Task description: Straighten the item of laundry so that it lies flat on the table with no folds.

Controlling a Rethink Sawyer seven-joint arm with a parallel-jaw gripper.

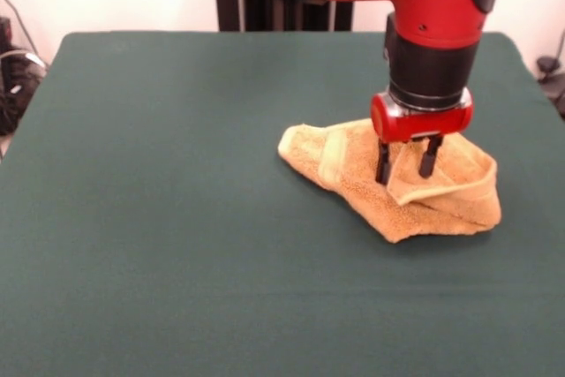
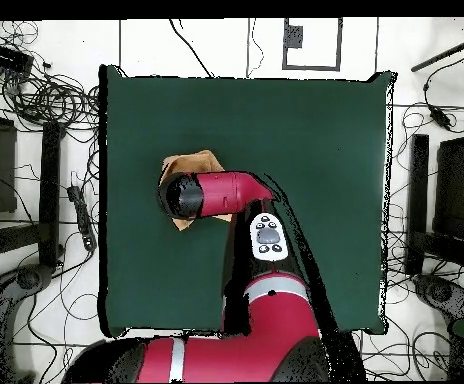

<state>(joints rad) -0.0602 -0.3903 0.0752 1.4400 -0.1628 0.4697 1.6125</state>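
Observation:
The orange-tan towel [image 1: 397,181] lies crumpled and folded on the green table [image 1: 177,218], right of centre in the front view. A pale band stripe shows on a folded-over flap at its left. My gripper [image 1: 406,165] hangs straight down over the towel, its two black fingers [image 1: 383,163] spread apart with their tips down in the cloth, either side of a raised fold near the towel's middle. In the overhead view the arm's wrist covers the gripper and most of the towel [image 2: 198,162], which sits near the table's [image 2: 306,130] left edge.
The red arm [image 2: 266,240] reaches across the table from its base at the bottom of the overhead view. Cables and black stands [image 2: 36,100] crowd the floor around the table's sides.

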